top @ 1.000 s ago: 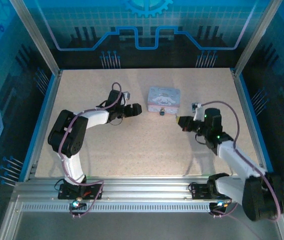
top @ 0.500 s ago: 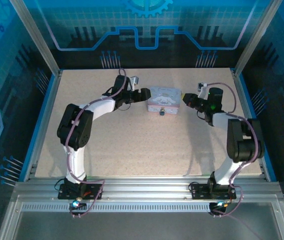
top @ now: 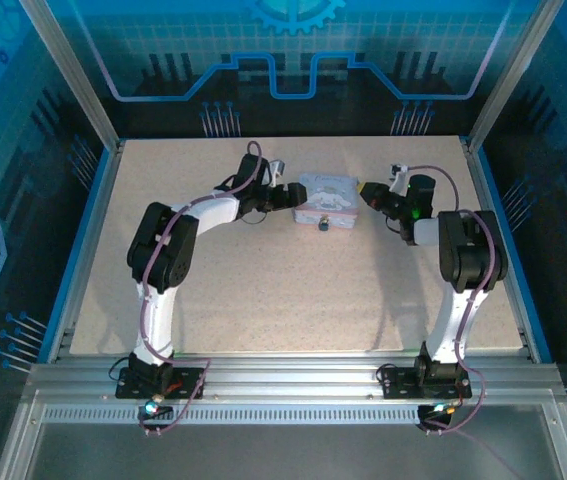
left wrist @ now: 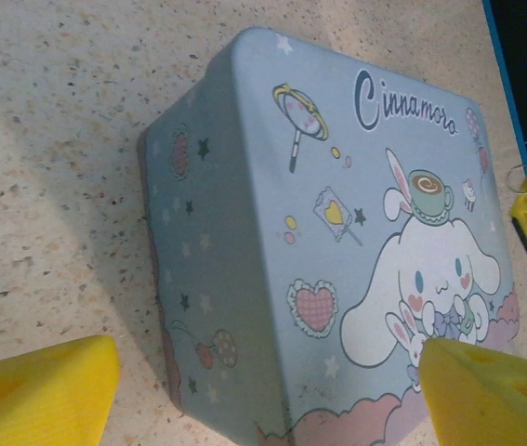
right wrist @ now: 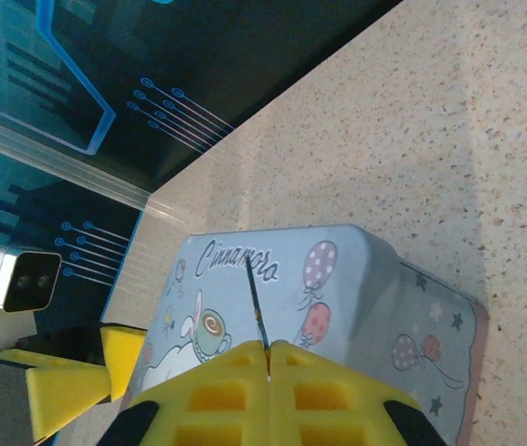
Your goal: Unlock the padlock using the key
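Tabletop (top: 263, 290) — left gripper (top: 292, 196), right gripper (top: 366, 192) nearer tin (top: 328, 190)

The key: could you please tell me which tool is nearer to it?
Right. The right tool pinches the key between its shut tips, while the left tool is open at the opposite end of the tin.

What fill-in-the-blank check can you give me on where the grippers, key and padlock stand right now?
1. The right gripper is shut on the ___.
2. The left gripper is ___, its yellow pads wide apart at the tin.
3. In the top view, the padlock lies by the tin's ___ side, the one facing the arm bases.

Missing words: key; open; near.
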